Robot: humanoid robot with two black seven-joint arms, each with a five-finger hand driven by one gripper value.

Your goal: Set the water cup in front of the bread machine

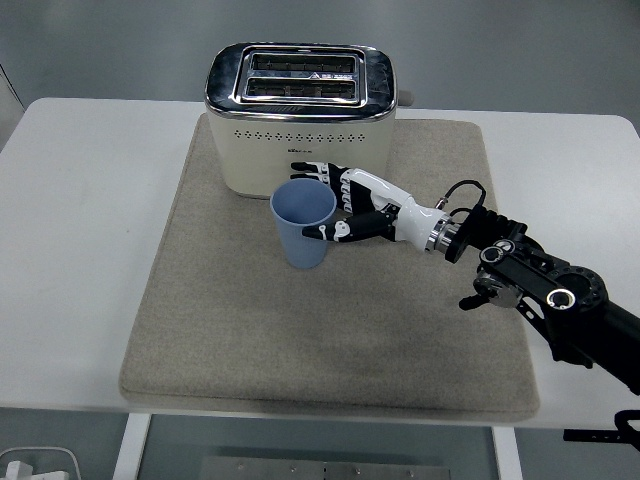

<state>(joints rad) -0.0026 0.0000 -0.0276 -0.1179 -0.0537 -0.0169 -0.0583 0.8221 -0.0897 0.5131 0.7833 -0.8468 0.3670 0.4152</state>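
The blue water cup (302,246) stands upright on the grey mat (230,320), just in front of the cream and chrome bread machine (300,120). My right hand (335,205) reaches in from the right and wraps the cup's right side. Its fingers (318,171) curl behind the rim and the thumb lies across the front of the cup. The black right arm (540,290) stretches over the mat's right part. The left arm is out of view.
The mat covers the middle of the white table (80,200). The bread machine stands at the mat's far edge with its two slots facing up. A small white object (30,465) shows on the floor at the bottom left.
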